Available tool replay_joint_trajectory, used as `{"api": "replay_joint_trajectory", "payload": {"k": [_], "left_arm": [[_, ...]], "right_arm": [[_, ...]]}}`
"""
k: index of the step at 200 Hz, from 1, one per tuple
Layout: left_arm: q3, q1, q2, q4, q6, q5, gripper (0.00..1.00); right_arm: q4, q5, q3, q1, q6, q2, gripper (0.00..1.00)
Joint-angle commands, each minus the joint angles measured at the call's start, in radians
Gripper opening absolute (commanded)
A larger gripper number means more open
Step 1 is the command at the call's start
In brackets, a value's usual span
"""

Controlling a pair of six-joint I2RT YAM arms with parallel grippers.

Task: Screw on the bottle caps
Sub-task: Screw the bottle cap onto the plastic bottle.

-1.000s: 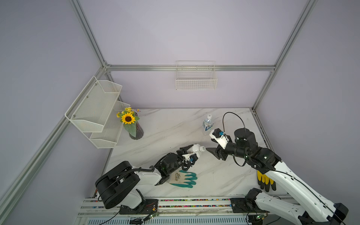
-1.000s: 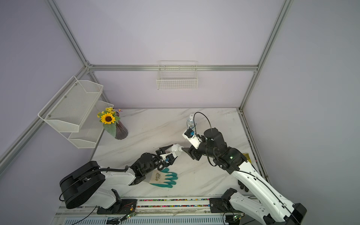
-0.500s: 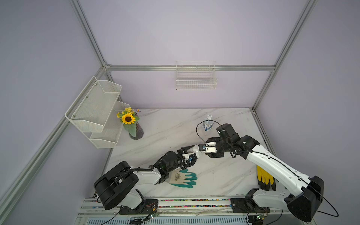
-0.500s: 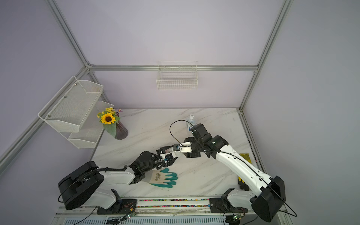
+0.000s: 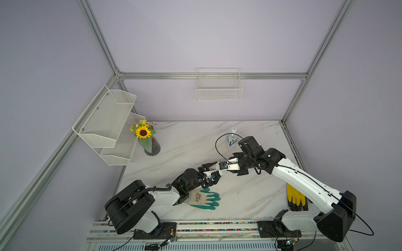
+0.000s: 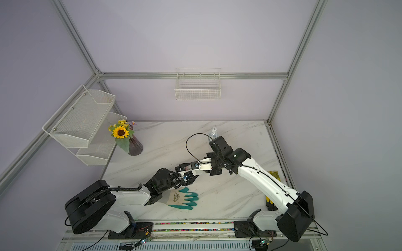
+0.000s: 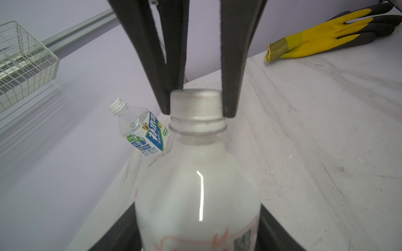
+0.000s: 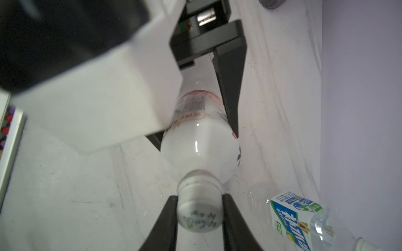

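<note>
My left gripper (image 7: 198, 239) is shut on the body of the white-wrapped bottle (image 7: 195, 184), held tilted just above the table. A white bottle cap (image 8: 199, 215) with faint print sits on its neck. My right gripper (image 8: 199, 208) is shut on that cap, a black finger (image 7: 235, 65) pressing each side. In both top views the two grippers meet end to end at mid-table: the left gripper (image 5: 210, 168) and the right gripper (image 5: 223, 164). The clear bottle (image 5: 231, 140) with the blue-and-white label stands at the back, a white cap (image 7: 117, 105) on its neck.
A green glove (image 5: 206, 198) lies under my left arm and a yellow glove (image 5: 295, 196) by the right arm's base. A dark vase with a sunflower (image 5: 152, 145) stands at back left below a mesh shelf (image 5: 108, 121). A wire basket (image 5: 218, 91) hangs on the back wall.
My right arm swung down and left to the white bottle's neck, and its jaws closed on the cap. The left gripper held the bottle still.
</note>
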Motion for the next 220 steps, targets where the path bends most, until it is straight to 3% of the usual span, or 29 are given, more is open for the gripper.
{"api": "replay_joint_trajectory", "payload": {"k": [1,21,60,81,99,124,135,163,195,220], "left_arm": [[0.011,0.002,-0.014,0.016,-0.027,0.02,0.68],[0.004,0.002,-0.019,0.034,-0.026,0.003,0.69],[-0.028,-0.004,-0.014,0.118,-0.015,-0.045,0.68],[-0.052,-0.015,-0.007,0.182,0.007,-0.079,0.68],[-0.055,-0.026,0.007,0.216,0.02,-0.122,0.68],[-0.048,-0.054,0.041,0.24,0.062,-0.182,0.68],[-0.052,-0.058,0.048,0.261,0.064,-0.188,0.68],[-0.049,-0.042,0.06,0.254,0.024,-0.205,0.7],[-0.033,-0.017,0.053,0.197,-0.011,-0.121,0.7],[-0.029,0.005,0.028,0.147,-0.032,-0.035,0.7]], "right_arm": [[-0.012,-0.026,0.017,0.007,0.091,0.023,0.21],[0.023,-0.048,0.028,0.007,0.352,0.05,0.15],[0.137,-0.006,0.088,0.004,1.211,0.106,0.09],[0.128,-0.106,0.115,-0.011,1.564,0.137,0.09],[0.278,-0.265,0.015,-0.036,1.821,0.095,0.1],[0.521,-0.277,-0.182,-0.059,2.117,-0.025,0.14],[0.503,-0.251,-0.177,-0.059,2.094,-0.039,0.21],[0.437,-0.173,-0.148,-0.059,1.754,-0.109,0.46],[0.4,-0.085,-0.211,-0.059,1.156,-0.275,0.65],[0.333,-0.111,-0.238,-0.06,0.672,-0.342,0.68]]}}
